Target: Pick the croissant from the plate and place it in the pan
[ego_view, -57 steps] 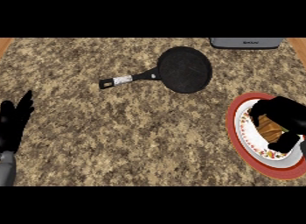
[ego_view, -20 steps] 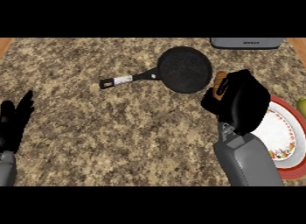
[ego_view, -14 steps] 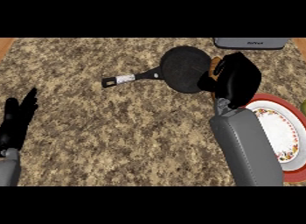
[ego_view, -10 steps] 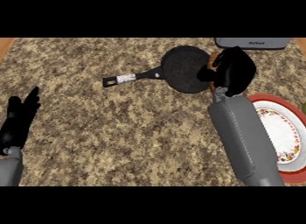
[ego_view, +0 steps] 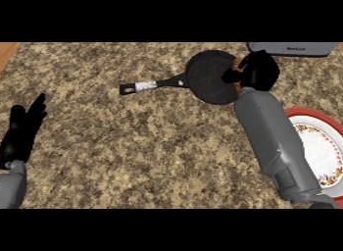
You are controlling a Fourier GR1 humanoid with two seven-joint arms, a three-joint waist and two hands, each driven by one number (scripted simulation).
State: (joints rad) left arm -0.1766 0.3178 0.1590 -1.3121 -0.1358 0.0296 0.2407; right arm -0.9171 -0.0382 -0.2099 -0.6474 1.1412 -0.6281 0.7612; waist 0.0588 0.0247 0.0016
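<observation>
At lower left, we see the left hand [ego_view: 21, 132] resting with fingers spread, as before. At right lies the plate [ego_view: 335, 156], now bare. At upper right, the right hand [ego_view: 256, 71], fingers curled round the croissant [ego_view: 237, 63], is over the pan [ego_view: 212, 77] rim.

The counter [ego_view: 131, 147] had a speckled brown and tan stone top that filled most of the view. Beside the counter, wood strips [ego_view: 1, 56] showed at both far corners. A grey box [ego_view: 294, 48] sat at the counter's far edge.
</observation>
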